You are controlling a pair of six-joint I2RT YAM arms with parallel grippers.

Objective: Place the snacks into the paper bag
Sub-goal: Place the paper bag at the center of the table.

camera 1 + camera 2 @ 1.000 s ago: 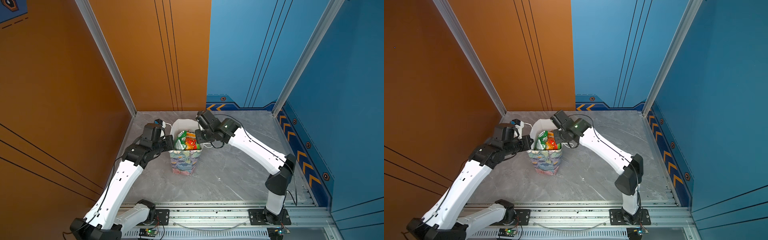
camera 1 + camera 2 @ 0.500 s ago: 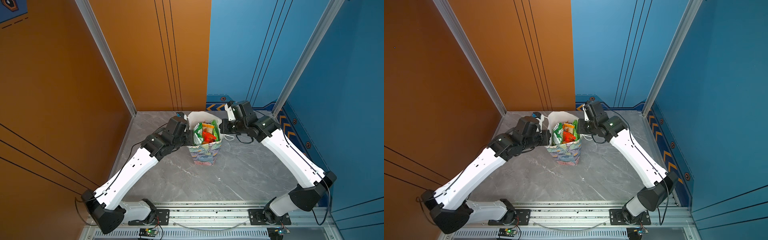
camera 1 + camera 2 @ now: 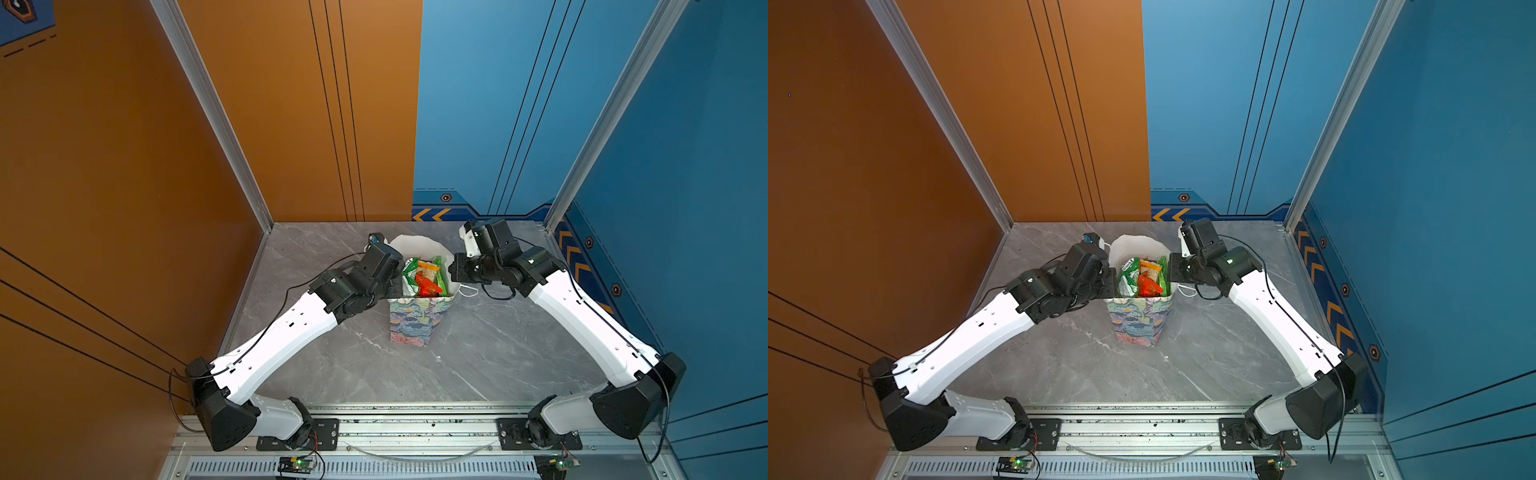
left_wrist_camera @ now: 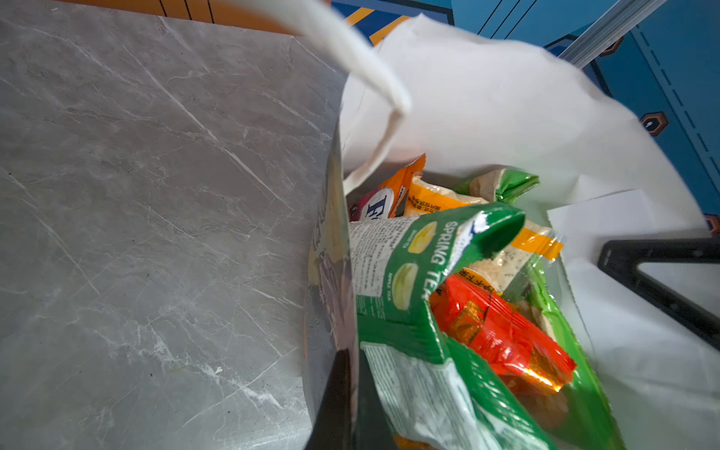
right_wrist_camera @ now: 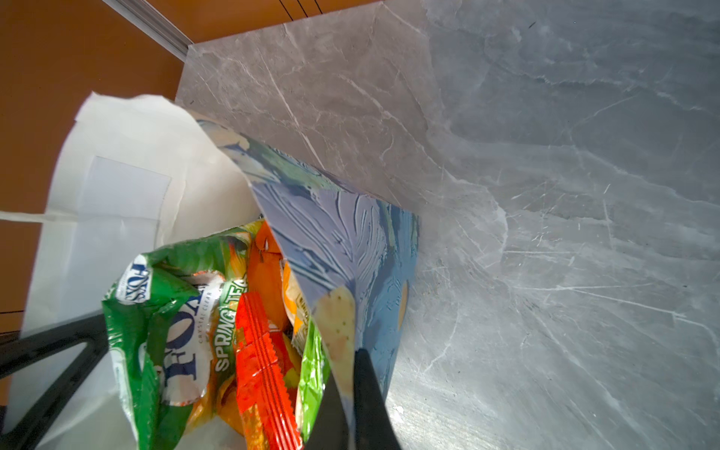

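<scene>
**Risk.** Both end effectors are gripping thin paper only. The left end effector (image 4: 343, 374) is pinching one wall of the bag (image 3: 417, 322) at the rim, jaws narrow on the paper. The right end effector (image 5: 350, 374) is clamping the opposite wall likewise. Uneven or outward pulling by the arms could tear the rim or let it slip, and the bag could then tip and spill. The green packet (image 4: 405, 269) is riding high by the rim and would likely go first. A loose cord handle (image 3: 468, 292) is hanging beside the right end effector and could snag.

**Condition.** The bag is standing upright mid-tabletop (image 3: 332, 365), mouth open and walls creased. Whether its base is bearing on the tabletop cannot be told. The snacks (image 3: 424, 278) are sitting inside it, with the red packet (image 4: 502, 335) and orange packet (image 4: 432, 198) showing.
</scene>
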